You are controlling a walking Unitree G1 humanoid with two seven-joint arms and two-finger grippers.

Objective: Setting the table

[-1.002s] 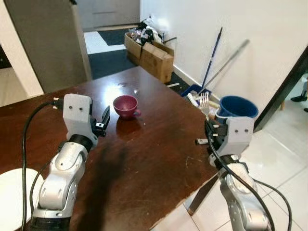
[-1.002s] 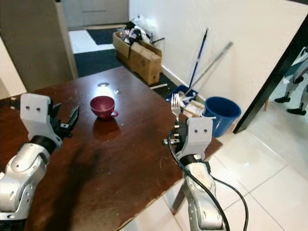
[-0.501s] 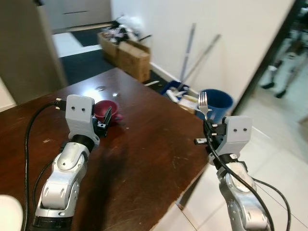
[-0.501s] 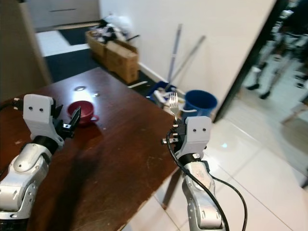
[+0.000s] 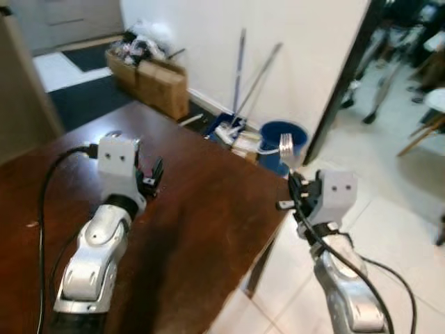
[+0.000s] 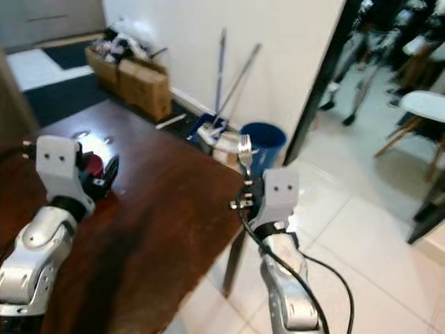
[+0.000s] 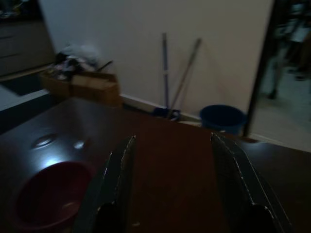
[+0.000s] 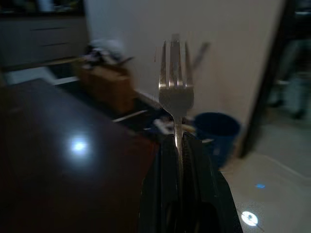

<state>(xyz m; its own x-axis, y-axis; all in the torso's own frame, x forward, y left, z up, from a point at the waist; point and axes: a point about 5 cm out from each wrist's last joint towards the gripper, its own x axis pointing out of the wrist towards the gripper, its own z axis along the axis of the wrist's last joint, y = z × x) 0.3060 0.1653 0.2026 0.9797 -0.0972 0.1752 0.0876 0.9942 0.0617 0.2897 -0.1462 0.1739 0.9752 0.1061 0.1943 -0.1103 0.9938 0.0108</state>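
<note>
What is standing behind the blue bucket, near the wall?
Two long poles lean on the white wall behind the blue bucket. Their lower ends are hidden by clutter on the floor.

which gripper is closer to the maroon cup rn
Left. The left gripper hovers over the brown table right beside the maroon cup, fingers open. The right gripper is off past the table's edge, shut on a fork held upright.

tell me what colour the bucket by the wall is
Blue. The bucket shows best in the left eye view, standing on the floor past the table's corner.
</note>
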